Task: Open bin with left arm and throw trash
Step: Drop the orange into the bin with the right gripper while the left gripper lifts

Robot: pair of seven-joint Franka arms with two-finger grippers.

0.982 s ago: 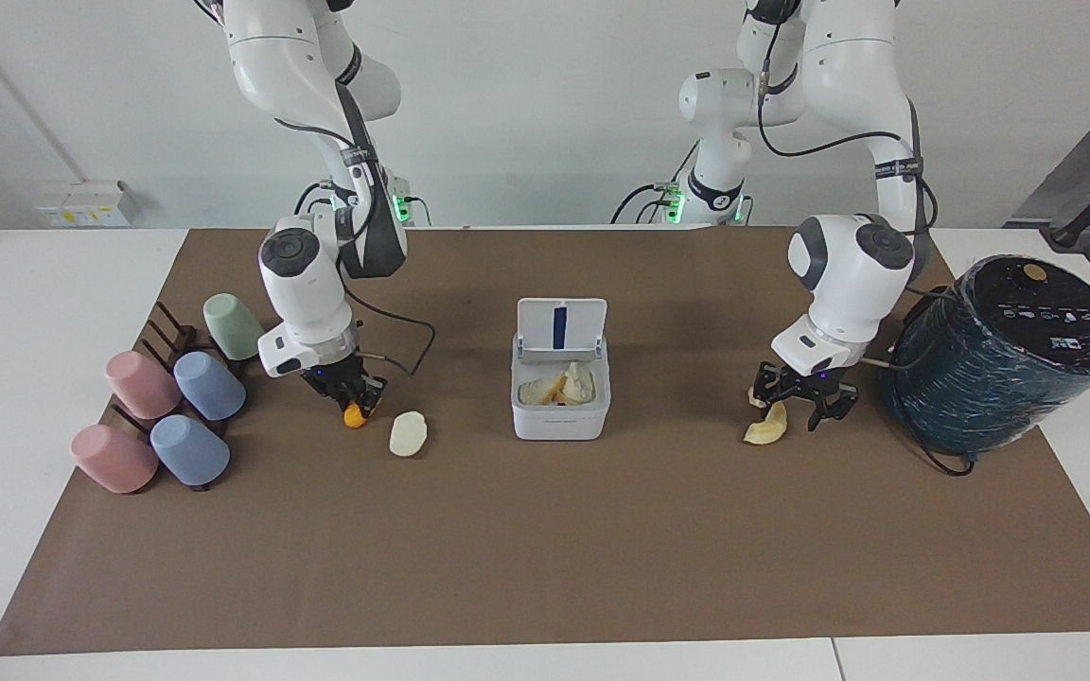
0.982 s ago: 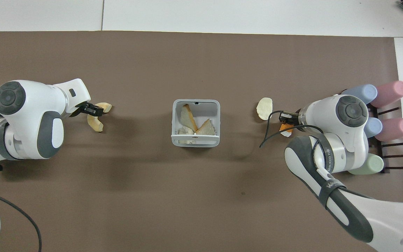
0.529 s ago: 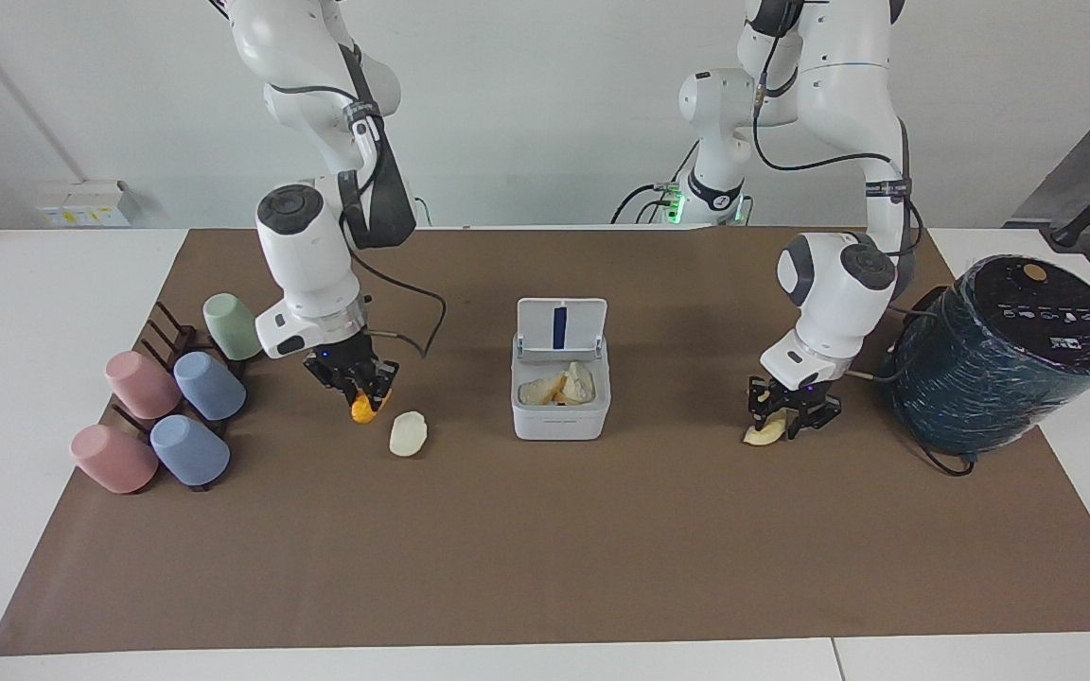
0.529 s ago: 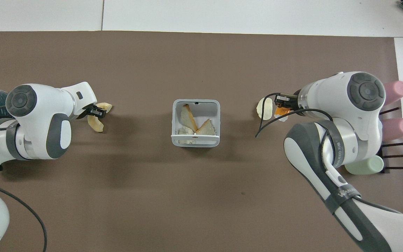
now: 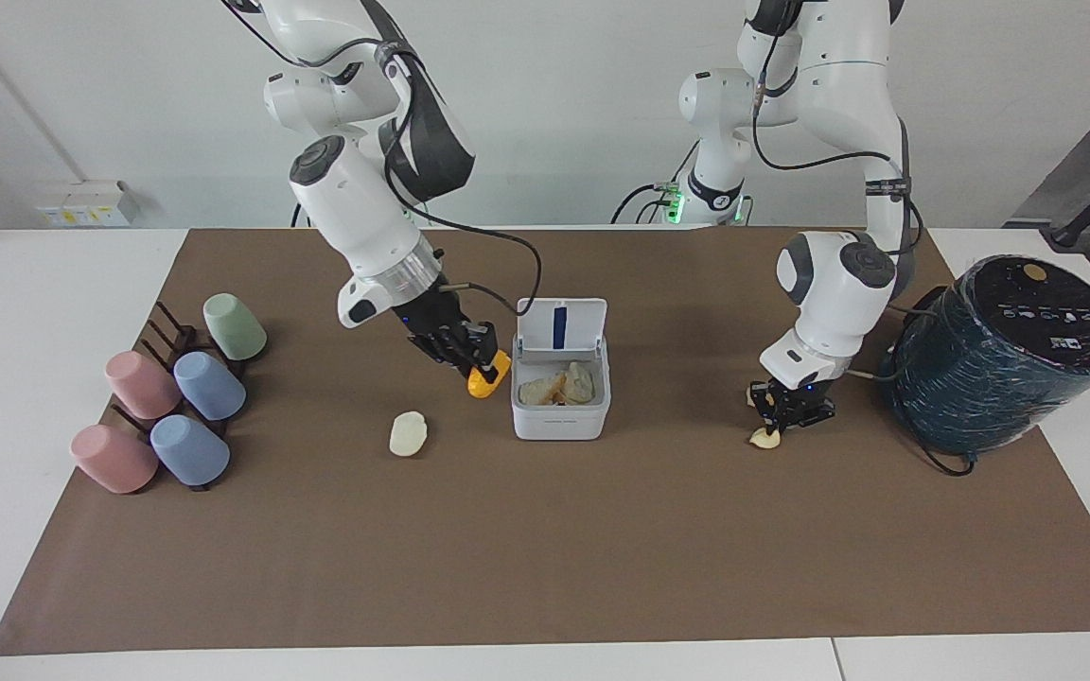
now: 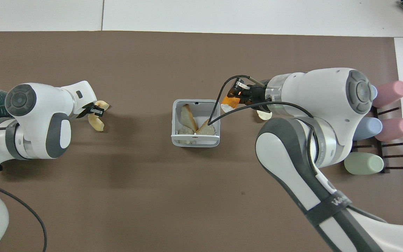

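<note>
Bin [image 5: 559, 407] mid-mat, white rounded plastic, lid up, scraps inside. Right gripper [image 5: 469, 357] clamped on orange chunk [image 5: 487, 378], raised just beside bin. One cream oval [image 5: 408, 433] on mat. Left gripper [image 5: 791, 411] pinched on yellowish crescent peel [image 5: 764, 437] down at mat. Five pastel cups [image 5: 209, 385] on rack.

My arms [image 5: 356, 203] wear glossy white plastic shells with dark matt joint bands. The bin [image 5: 560, 407] looks like smooth white plastic with a slight sheen, and the scraps inside look rough and dry. At 9 o'clock of the bin in the facing view, the chunk [image 5: 487, 379] in my right gripper [image 5: 471, 361] looks waxy. The mat [image 5: 545, 549] is matt brown, cloth or paper I cannot tell. The cups [image 5: 209, 386] look matt. The cylinder [image 5: 999, 355] is wrapped in shiny, crinkled film.
</note>
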